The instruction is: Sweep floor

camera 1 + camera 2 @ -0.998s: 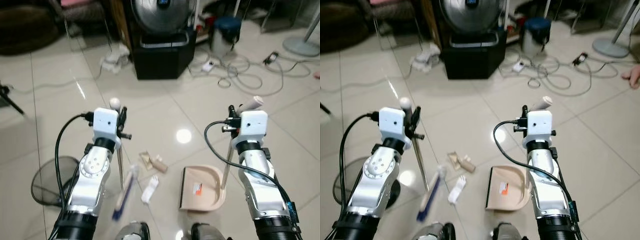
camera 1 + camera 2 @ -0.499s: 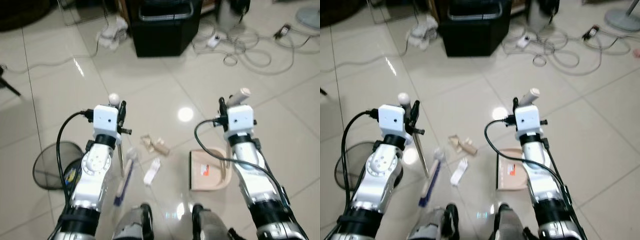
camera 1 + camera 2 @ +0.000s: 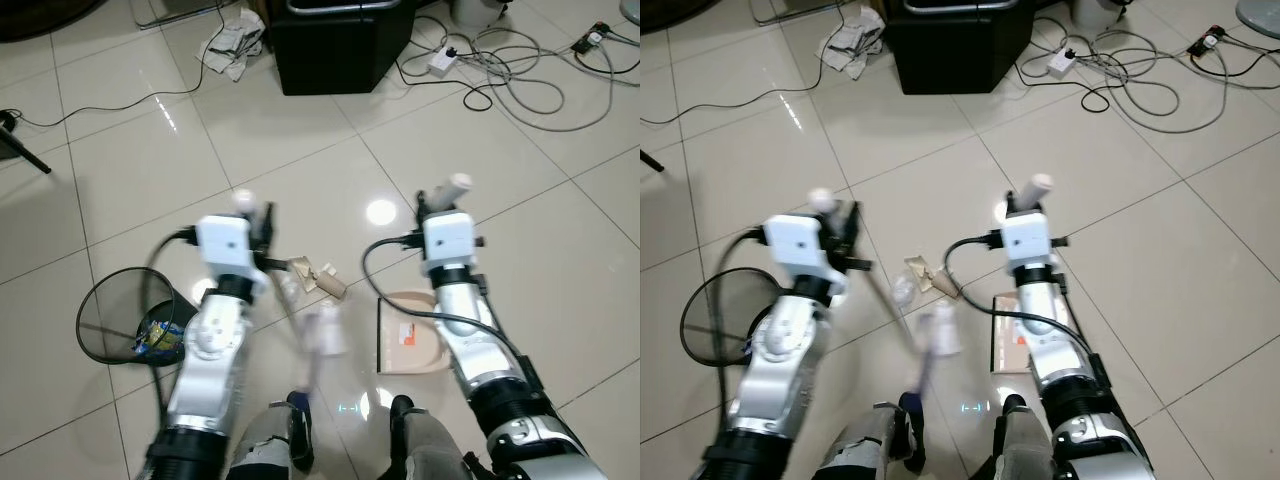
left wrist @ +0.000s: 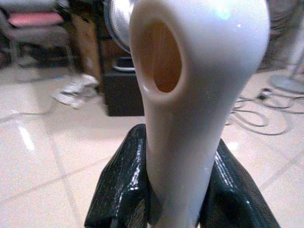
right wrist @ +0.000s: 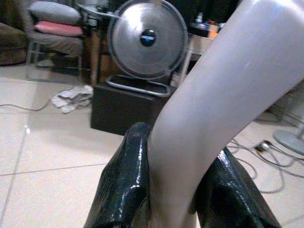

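A: Where is the broom?

B: The left gripper (image 4: pixel 166 209) has its fingers (image 4: pixel 124 190) clamped on the broom handle (image 4: pixel 190 95), whose cream top end with its hanging hole sticks up past them. In the head views the broom (image 3: pixel 318 335) slants down from that gripper toward six o'clock, blurred, its head low between the arms near the robot's feet (image 3: pixel 290 450).

A: And the dustpan?

B: The right gripper (image 5: pixel 178 199) pinches the dustpan handle (image 5: pixel 223 95) between its fingers (image 5: pixel 126 185). The beige dustpan (image 3: pixel 405 340) sits on the tiled floor (image 3: pixel 120 170) just at the nine o'clock side of the right arm, its pan partly hidden behind that arm.

A: What is there to sweep?

B: Brownish scraps (image 3: pixel 315 278) lie on the floor between the two arms, at about ten o'clock from the dustpan, close to the broom shaft.

A: Anything else around?

B: A black wire-mesh bin (image 3: pixel 125 320) with a bit of litter inside stands at nine o'clock from the left arm. Far off at twelve o'clock is a black box (image 3: pixel 345 40) with a fan (image 5: pixel 147 40) on it, crumpled paper (image 3: pixel 235 45) beside it, and loose cables (image 3: pixel 510 75) at one o'clock.
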Tool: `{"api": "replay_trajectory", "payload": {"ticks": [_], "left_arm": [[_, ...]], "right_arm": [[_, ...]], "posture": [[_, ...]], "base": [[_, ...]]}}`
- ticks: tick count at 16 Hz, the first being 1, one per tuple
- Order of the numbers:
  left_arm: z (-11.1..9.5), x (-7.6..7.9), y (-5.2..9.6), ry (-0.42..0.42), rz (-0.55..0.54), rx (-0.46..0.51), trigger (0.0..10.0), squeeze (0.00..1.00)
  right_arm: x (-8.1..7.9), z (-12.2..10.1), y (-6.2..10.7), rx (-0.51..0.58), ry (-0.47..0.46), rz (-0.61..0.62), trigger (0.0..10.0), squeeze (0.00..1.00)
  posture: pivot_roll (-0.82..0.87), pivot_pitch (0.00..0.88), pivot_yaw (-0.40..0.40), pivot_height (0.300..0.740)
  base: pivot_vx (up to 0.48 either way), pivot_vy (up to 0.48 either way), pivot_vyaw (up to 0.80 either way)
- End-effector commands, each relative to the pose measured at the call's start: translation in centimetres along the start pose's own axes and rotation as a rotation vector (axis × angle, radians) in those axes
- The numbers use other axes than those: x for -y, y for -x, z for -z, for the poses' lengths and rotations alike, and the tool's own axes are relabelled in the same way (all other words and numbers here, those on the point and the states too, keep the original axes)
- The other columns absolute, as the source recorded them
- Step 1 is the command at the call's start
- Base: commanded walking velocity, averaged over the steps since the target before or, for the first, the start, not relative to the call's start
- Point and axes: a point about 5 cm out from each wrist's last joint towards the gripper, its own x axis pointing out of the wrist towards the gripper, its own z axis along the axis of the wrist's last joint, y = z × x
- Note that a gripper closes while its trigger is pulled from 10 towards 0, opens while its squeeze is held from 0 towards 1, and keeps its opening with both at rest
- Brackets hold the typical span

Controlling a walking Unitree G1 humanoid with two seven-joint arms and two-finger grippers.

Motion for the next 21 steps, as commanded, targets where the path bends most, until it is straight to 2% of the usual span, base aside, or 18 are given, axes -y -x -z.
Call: {"api": "replay_trajectory", "payload": {"ticks": [1, 4, 6, 8, 10, 12, 14, 15, 17, 18, 19, 20, 21], "left_arm": [[-0.1, 0.7, 0.3, 0.072, 0.042, -0.013, 10.0, 0.0], [-0.8, 2.7, 0.2, 0.183, 0.165, -0.013, 10.0, 0.0], [-1.2, 3.8, 0.5, 0.187, 0.276, -0.004, 10.0, 0.0], [-2.0, 3.9, 0.7, 0.194, 0.344, 0.011, 10.0, 0.0], [-2.7, 3.5, 0.6, 0.177, 0.367, 0.029, 10.0, 0.0], [-3.6, 2.4, 0.3, 0.147, 0.363, 0.05, 10.0, 0.0], [-4.5, 0.4, 0.1, 0.09, 0.356, 0.067, 10.0, 0.0], [-5.4, -1.4, 0.0, 0.05, 0.349, 0.074, 10.0, 0.0], [-6.2, -2.8, 0.2, 0.026, 0.344, 0.078, 10.0, 0.0], [-7.2, -4.6, 0.5, 0.005, 0.347, 0.07, 10.0, 0.0], [-7.3, -4.9, 0.5, 0.003, 0.35, 0.064, 10.0, 0.0], [-7.2, -6.1, 1.2, -0.017, 0.354, 0.025, 10.0, 0.0], [-7.0, -6.5, 1.5, -0.031, 0.351, 0.009, 10.0, 0.0]], "right_arm": [[-1.3, 0.9, 1.0, -0.043, -0.032, -0.019, 10.0, 0.0], [-1.9, 1.0, 1.3, -0.041, -0.04, -0.024, 10.0, 0.0], [-2.3, 1.2, 1.6, -0.037, -0.037, -0.041, 10.0, 0.0], [-2.5, 1.4, 2.0, -0.035, -0.034, -0.053, 10.0, 0.0], [-2.5, 1.5, 2.1, -0.037, -0.033, -0.055, 10.0, 0.0], [-2.4, 1.6, 2.2, -0.032, -0.033, -0.055, 10.0, 0.0], [-2.0, 1.6, 2.3, -0.022, -0.046, -0.046, 10.0, 0.0], [-1.2, 1.5, 2.5, -0.009, -0.065, -0.019, 10.0, 0.0], [-0.6, 1.4, 2.9, 0.003, -0.077, 0.004, 10.0, 0.0], [0.4, 1.2, 3.3, 0.022, -0.09, 0.03, 10.0, 0.0], [0.6, 1.1, 3.4, 0.026, -0.092, 0.033, 10.0, 0.0], [1.4, 0.4, 3.6, 0.056, -0.103, 0.047, 10.0, 0.0], [1.6, 0.1, 3.8, 0.07, -0.109, 0.053, 10.0, 0.0]], "posture": [[0.16, 0.343, 0.124, 0.74], [0.16, 0.342, 0.125, 0.74], [0.16, 0.342, 0.126, 0.74], [0.16, 0.341, 0.126, 0.74], [0.16, 0.341, 0.128, 0.74], [0.15, 0.336, 0.128, 0.74], [0.14, 0.32, 0.122, 0.74], [0.14, 0.298, 0.115, 0.74], [0.14, 0.28, 0.109, 0.74], [0.13, 0.259, 0.108, 0.74], [0.13, 0.252, 0.106, 0.74], [0.12, 0.233, 0.101, 0.74], [0.11, 0.229, 0.1, 0.74]], "base": [[0.0, 0.0, 0.0], [0.0, 0.0, 0.0], [0.0, 0.0, 0.0], [0.0, 0.0, 0.0], [0.0, 0.0, 0.0], [0.0, 0.0, 0.0], [0.0, 0.0, 0.0], [0.0, 0.0, 0.0], [0.0, 0.0, 0.0], [0.0, 0.0, 0.0], [0.0, 0.0, 0.0], [0.0, 0.0, 0.0], [0.0, 0.0, 0.0]]}}
